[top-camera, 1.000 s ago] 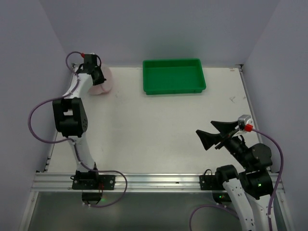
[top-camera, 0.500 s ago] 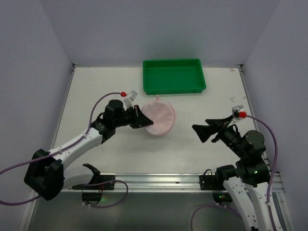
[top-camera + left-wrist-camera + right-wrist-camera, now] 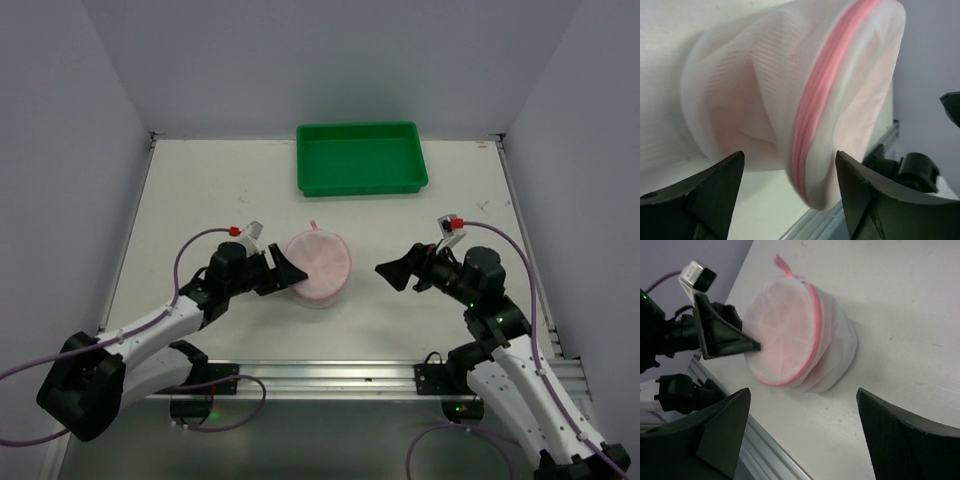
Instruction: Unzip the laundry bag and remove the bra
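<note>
Top external view: the laundry bag (image 3: 320, 268) lies on the white table (image 3: 230, 200), in the near middle, between the two grippers and well apart from the green tray (image 3: 360, 160) at the far edge; the pouch is a squat drum, so it has no clear long axis from above; its flat round face turns upward, and in the right wrist view that face tilts toward the left arm's side; the pink zipper trim (image 3: 815, 110) runs round the rim, and a small pink tab (image 3: 312, 222) sticks out of the far edge, pointing toward the tray; a pale pink tint shows through the mesh, though what lies inside cannot be made out.

The left arm (image 3: 150, 325) stretches low over the table from its base at the near left, forearm running rightward, wrist about level; the left gripper (image 3: 293, 277) points right at the pouch's left side, its fingers spread wide and gripping nothing; in the left wrist view the pouch bulges just beyond the two dark fingertips; in the right wrist view one fingertip meets the round face.

The right arm (image 3: 500, 340) rises from the near right and leans leftward; the right gripper (image 3: 388, 277) points left at the pouch, near it but apart; its fingers stand wide and hold nothing.
</note>
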Robot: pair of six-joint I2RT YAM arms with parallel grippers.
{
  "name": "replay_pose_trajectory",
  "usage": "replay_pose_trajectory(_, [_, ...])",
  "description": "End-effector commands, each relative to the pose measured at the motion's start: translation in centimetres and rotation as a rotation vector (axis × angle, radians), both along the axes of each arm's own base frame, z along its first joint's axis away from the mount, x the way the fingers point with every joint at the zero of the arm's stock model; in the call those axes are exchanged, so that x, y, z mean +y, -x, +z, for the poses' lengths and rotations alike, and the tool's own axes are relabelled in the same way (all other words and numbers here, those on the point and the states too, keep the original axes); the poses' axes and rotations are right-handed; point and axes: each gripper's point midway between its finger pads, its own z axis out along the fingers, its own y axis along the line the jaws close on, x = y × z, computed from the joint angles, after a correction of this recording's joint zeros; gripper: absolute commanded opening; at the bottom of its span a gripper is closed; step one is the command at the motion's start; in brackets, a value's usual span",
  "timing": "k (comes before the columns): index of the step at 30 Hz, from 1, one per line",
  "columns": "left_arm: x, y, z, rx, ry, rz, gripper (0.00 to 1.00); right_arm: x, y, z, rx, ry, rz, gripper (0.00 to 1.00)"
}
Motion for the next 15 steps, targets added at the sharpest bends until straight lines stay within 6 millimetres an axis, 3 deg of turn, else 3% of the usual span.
replay_pose_trajectory(1, [3.4,-2.3,2.3,-0.099,-0.161,0.124,0.84,2.0,-1.1,0.5,-0.018,-0.020,0.007,0.88])
replay_pose_trajectory(3, [4.8,-3.2,3.8,-0.137,-0.211,0.173,0.93,3.1,-1.9,-0.8,0.032,-0.009,0.010,0.86])
replay_pose_trajectory(8, [6.0,-5.4,9.7,-0.274,-0.322,0.160,0.96,6.4,-2.5,-2.5,0.109,0.018,0.067,0.79])
replay_pose_trajectory(10, [5.4,-7.0,11.4,-0.310,-0.348,0.140,0.96,6.9,-3.2,-4.0,0.159,0.051,0.049,0.76])
replay_pose_trajectory(11, [5.1,-7.6,11.5,-0.326,-0.371,0.112,0.95,7.5,-3.6,-3.4,0.143,0.039,0.052,0.75])
replay_pose_trajectory(15, [2.7,-11.4,12.3,-0.365,-0.374,0.039,0.91,8.5,-4.3,-4.0,0.184,0.029,0.033,0.70])
